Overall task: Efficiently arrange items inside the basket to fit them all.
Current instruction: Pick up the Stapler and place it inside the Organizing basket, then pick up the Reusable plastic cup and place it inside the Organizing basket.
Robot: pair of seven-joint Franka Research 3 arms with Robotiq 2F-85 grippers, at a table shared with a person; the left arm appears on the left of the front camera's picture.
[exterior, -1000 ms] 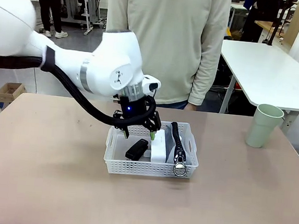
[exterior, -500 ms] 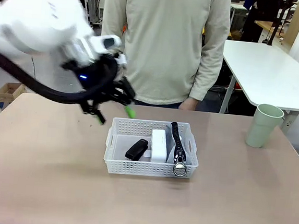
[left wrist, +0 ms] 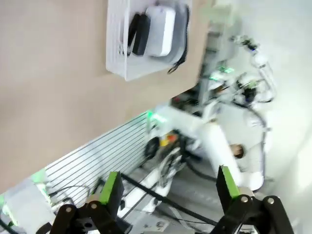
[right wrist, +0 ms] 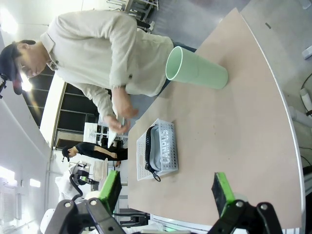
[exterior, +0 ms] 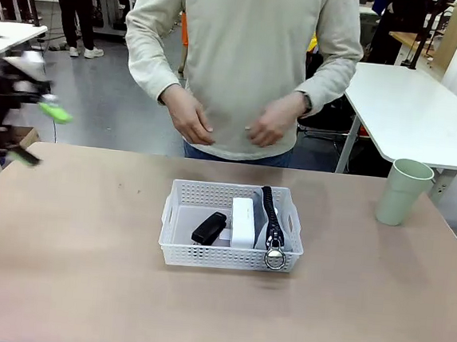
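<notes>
The left claw (exterior: 38,134) has swung away from the basket (exterior: 221,257) to the far left edge of the desk (exterior: 74,285). It is blurred, its pads spread and empty. In the basket, mid-desk, lie the black stapler (exterior: 209,228), the white block (exterior: 243,222) just beside it, then the grey pouch (exterior: 270,221) along the right wall. The pale green cup (exterior: 403,192) stands upright outside the basket, near the right edge. The right claw (right wrist: 166,186) hangs released.
</notes>
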